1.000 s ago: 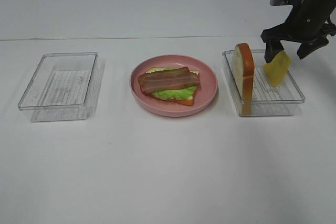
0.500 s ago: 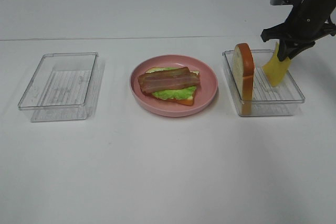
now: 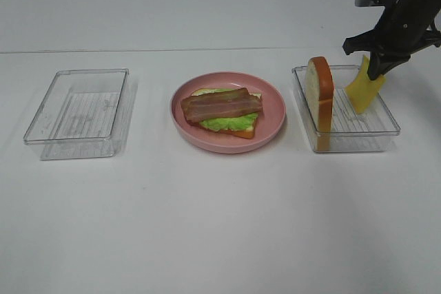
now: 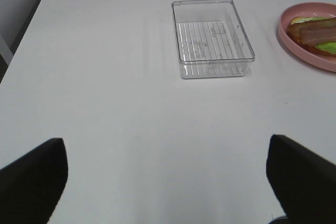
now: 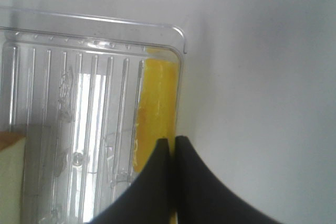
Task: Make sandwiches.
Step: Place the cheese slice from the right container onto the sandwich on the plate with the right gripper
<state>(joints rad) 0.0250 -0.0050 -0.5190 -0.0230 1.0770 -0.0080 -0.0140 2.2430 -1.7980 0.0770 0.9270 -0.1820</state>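
Cheese square (image 3: 362,90): pinched at top edge between closed right jaws, standing tilted in clear tray (image 3: 358,141), near 1 upright bread slice (image 3: 320,91). Left jaws: wide apart, empty, over tabletop (image 4: 105,108).

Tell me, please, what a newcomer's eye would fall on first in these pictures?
The pink round plate at the table's middle, bearing brown bacon strips over a green lettuce leaf. On the right, the black right gripper is shut on a yellow cheese square standing in a clear plastic tray, beside an upright orange-crusted bread slice.
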